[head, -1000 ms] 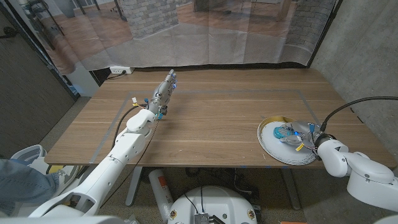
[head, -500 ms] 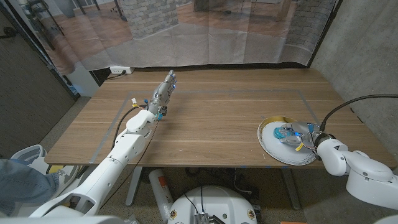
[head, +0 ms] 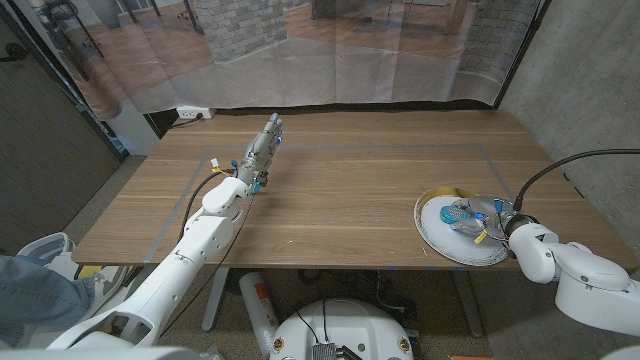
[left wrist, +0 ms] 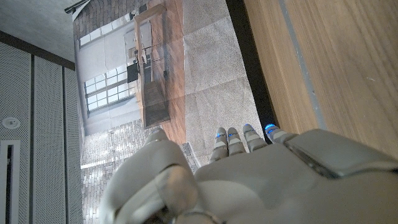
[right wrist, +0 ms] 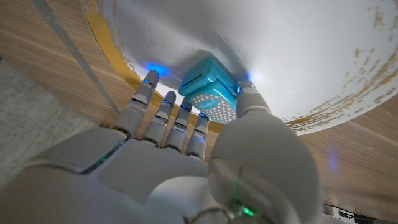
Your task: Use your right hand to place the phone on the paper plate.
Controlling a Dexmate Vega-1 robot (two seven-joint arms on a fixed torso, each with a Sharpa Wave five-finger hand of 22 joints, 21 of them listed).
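Teal phone (right wrist: 208, 96): toy-like handset with a perforated face, lying on the paper plate (head: 440, 238), toward the plate's 11 o'clock sector in the head view. Judged position: delivered, or a moment from it.

Paper plate: white, gold-rimmed, at the table's (head: 350, 200) 4 o'clock, close to the near edge. The right arm reaches it without stretching.

Right hand (head: 490, 222): over the plate's right side, wrist low. In the right wrist view the fingers (right wrist: 163, 112) run alongside the phone and the thumb (right wrist: 249, 102) sits against its opposite side, so the handset appears pinched between them. Grip judged light; whether it bears weight or merely touches cannot be told. The low wrist suits setting down, not dropping.

Left hand (head: 262, 150): at the table's 11 o'clock, well apart from the plate, fingers straight and together, holding nothing. Parked clear, as the task calls for the right alone.
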